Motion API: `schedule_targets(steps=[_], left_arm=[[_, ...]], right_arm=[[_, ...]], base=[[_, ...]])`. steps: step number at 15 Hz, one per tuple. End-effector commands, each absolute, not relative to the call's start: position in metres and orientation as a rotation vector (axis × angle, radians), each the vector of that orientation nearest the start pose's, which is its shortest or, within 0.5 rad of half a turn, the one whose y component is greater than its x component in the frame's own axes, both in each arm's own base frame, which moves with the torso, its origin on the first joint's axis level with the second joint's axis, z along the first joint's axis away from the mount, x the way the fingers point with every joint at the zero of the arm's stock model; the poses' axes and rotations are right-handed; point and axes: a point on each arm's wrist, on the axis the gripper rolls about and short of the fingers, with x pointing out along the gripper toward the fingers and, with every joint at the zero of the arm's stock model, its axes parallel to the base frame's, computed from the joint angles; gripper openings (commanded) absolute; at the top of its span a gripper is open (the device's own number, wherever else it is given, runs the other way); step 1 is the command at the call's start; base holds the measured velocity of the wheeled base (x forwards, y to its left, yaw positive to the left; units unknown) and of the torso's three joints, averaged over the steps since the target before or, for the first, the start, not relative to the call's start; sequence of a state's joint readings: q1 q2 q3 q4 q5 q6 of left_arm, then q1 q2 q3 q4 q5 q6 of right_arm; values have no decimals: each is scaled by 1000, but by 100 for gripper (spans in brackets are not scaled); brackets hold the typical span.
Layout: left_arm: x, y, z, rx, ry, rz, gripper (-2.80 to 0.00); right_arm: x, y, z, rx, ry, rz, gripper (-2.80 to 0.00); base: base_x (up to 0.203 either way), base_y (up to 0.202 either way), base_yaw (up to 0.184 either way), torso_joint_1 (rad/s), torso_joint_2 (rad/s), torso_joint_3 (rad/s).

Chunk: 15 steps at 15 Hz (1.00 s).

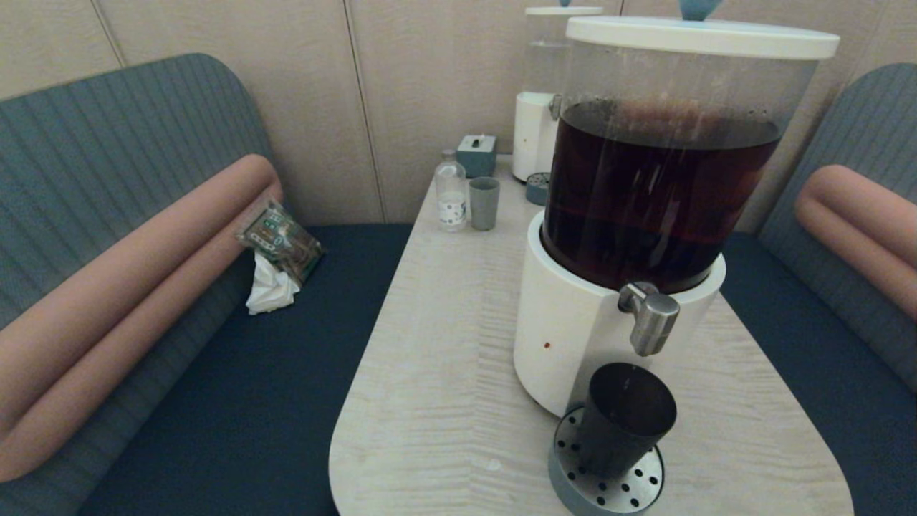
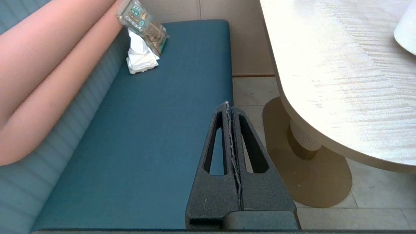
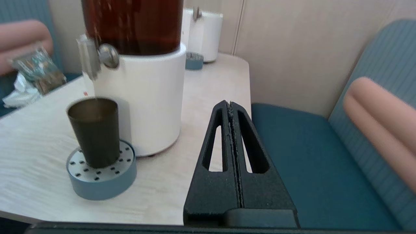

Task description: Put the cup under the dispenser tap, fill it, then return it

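The dark smoky cup [image 1: 625, 419] [image 3: 94, 131] stands upright on a round perforated drip tray [image 1: 609, 484] [image 3: 101, 175], directly below the brushed-steel dispenser tap [image 1: 650, 315] [image 3: 87, 61]. The tap juts from the white base [image 1: 566, 337] of the big dispenser holding dark brown liquid [image 1: 655, 193]. My right gripper [image 3: 230, 104] is shut and empty, hovering off the table's right edge, well apart from the cup. My left gripper [image 2: 227, 104] is shut and empty, low beside the table over the blue bench. Neither gripper shows in the head view.
At the table's far end stand a second dispenser with a clear tank [image 1: 544, 93], a small grey-green cup [image 1: 484, 203], a small bottle [image 1: 450, 192] and a grey box [image 1: 476, 155]. A snack packet with a tissue [image 1: 278, 251] lies on the left bench. Benches flank the table [image 1: 444, 373].
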<state>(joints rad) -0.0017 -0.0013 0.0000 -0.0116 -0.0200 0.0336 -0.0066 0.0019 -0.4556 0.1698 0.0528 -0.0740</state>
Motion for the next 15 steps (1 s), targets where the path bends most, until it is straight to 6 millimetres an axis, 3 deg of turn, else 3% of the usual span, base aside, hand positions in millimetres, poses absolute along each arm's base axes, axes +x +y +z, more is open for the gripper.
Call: schedule_targets(steps=[1, 9, 11, 15], left_arm=[[-23, 0, 77, 34, -13, -21, -280], [-23, 0, 77, 34, -13, -21, -280], [-23, 0, 77, 34, -13, -21, -280], [-23, 0, 77, 34, -13, -21, -280]], right_arm=[[-69, 2, 161, -81, -251, 36, -280], [-32, 0, 115, -116, -325, -40, -280], [-30, -1, 113, -118, -384, -92, -280], [-27, -1, 104, -120, -294, -98, -280]], base=[[0, 0, 0, 0, 0, 0], [0, 0, 0, 0, 0, 0], [0, 0, 0, 0, 0, 0], [0, 0, 0, 0, 0, 0]])
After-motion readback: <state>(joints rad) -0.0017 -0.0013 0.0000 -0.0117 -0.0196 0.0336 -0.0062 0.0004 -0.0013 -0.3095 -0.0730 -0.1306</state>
